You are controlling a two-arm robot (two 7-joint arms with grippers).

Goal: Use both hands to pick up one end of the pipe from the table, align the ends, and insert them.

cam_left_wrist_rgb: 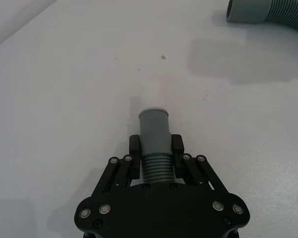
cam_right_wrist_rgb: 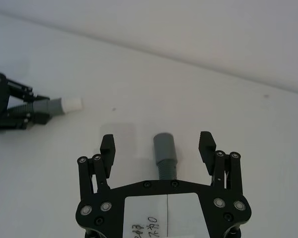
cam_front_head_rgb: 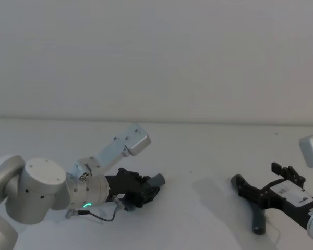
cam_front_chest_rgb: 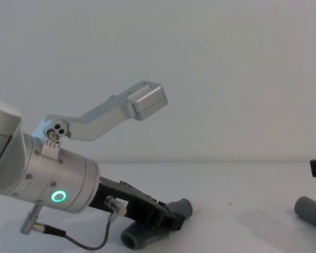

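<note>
My left gripper (cam_left_wrist_rgb: 155,148) is shut on one dark ribbed pipe piece just behind its smooth grey cuff (cam_left_wrist_rgb: 153,130), whose white tip (cam_left_wrist_rgb: 153,100) points ahead, low over the white table (cam_left_wrist_rgb: 64,99). In the head view this gripper (cam_front_head_rgb: 141,190) sits left of centre with the cuff (cam_front_head_rgb: 157,181) sticking out. The second pipe piece (cam_right_wrist_rgb: 165,151) lies on the table between the spread fingers of my open right gripper (cam_right_wrist_rgb: 157,147), untouched. From the head, the right gripper (cam_front_head_rgb: 254,175) is at the far right, with that piece (cam_front_head_rgb: 258,221) below it.
The table (cam_front_head_rgb: 198,151) is bare white between the two grippers, with a plain wall behind. A thin grey cable (cam_front_head_rgb: 101,216) hangs by the left wrist. The left arm's silver wrist with its green ring light (cam_front_chest_rgb: 58,196) looms large at the chest view's left.
</note>
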